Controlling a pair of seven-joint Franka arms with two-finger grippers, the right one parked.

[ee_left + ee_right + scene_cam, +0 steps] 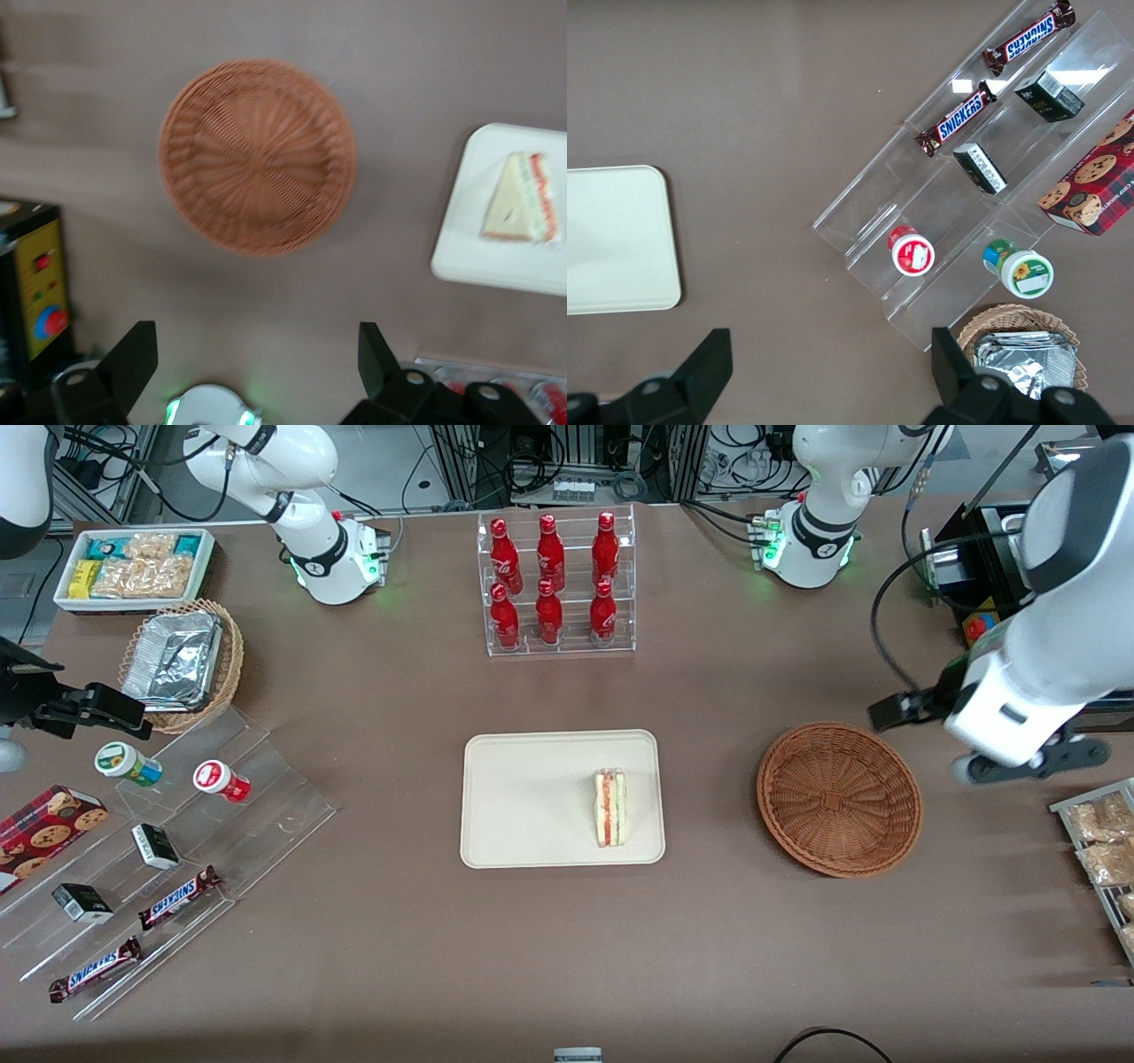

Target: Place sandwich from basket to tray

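On the bench (567, 957), nearest the front camera among the task's things, the tray (532, 797) lies flat. The sandwich (609, 807) rests on it, close to the rim that faces the basket (838, 798), with its striped filling side showing. In my wrist view the wedge (521, 199) stands on its side on the tray, white face toward the basket, red and green layers along one edge.

The basket sits on the bench at about 3 o'clock from the tray, well apart from it, and holds nothing. My wrist camera looks straight down into its woven bowl (257, 158).

My end effector (992, 735) hangs above the bench at roughly 2 o'clock from the basket, toward my end of the bench, touching nothing. Its two dark fingers (133, 359) stand spread wide with nothing between them.

Farther from the camera, at 12 o'clock from the tray, a clear rack of red bottles (555, 584) stands upright.
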